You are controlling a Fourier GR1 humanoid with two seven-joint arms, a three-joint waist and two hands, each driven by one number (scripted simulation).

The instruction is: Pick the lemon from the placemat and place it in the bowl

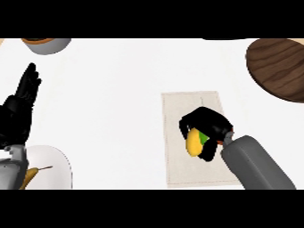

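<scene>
My right hand [207, 127] is curled over the lemon [194, 141], fingers and thumb wrapped round it so that only a yellow strip shows under the black, with a bit of green at its upper edge. I read this as the grasp itself: the hand comes from above because the fruit lies low on the placemat [180, 107], and closing from both sides should keep a round thing from rolling away. Whether the lemon is already off the cloth I cannot tell from this angle.

The placemat is a pale rectangle running toward me, and hand and lemon sit over its middle. The bowl [287, 67], dark wood, is well apart at the upper right, so I judge the carry ahead goes away from me and to the right, with a lift needed to clear its rim.

My left hand [13, 116] rests open, fingers up, at the left edge, out of the way. Just below it lies a white plate [55, 164], and a grey cup [46, 44] stands at the top left.
</scene>
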